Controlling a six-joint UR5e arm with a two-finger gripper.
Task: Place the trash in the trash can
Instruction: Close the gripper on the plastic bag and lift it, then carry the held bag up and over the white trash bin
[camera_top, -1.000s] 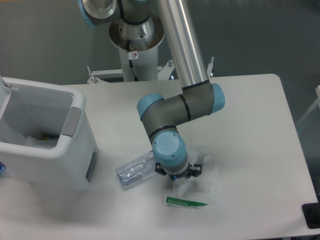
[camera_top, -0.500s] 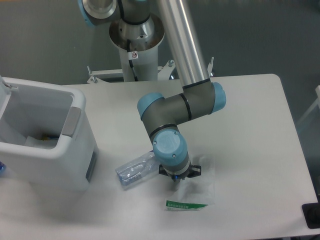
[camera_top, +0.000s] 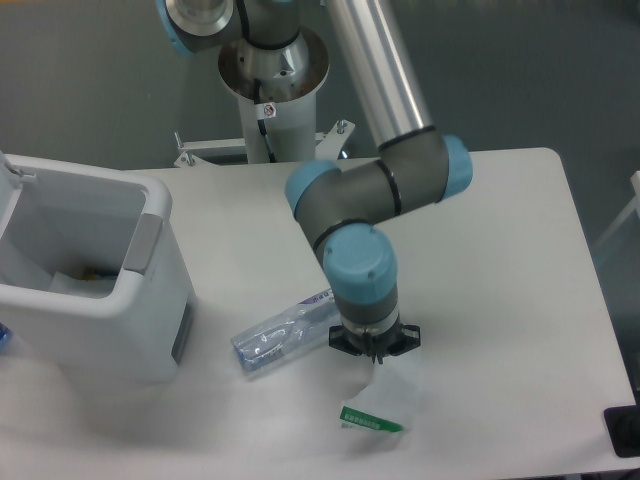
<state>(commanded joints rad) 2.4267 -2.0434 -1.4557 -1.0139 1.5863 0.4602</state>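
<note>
We see the end effector (camera_top: 374, 356) clamped on the plastic bag (camera_top: 385, 398), which hangs below it above the table (camera_top: 500, 250). The crushed bottle (camera_top: 285, 335) lies beside the trash can (camera_top: 95, 285).

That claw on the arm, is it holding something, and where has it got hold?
The gripper seems to hold the clear plastic bag by its upper edge; the bag hangs crumpled below it. The fingers themselves are visible.

- Bench (camera_top: 500, 250): plain white.
- Trash can (camera_top: 90, 300): white, grey tab on rim.
- Bottle (camera_top: 280, 337): clear, bluish label.
- Plastic bag (camera_top: 385, 395): clear, green-white strip.
- Arm (camera_top: 375, 190): grey, light-blue caps.
</note>
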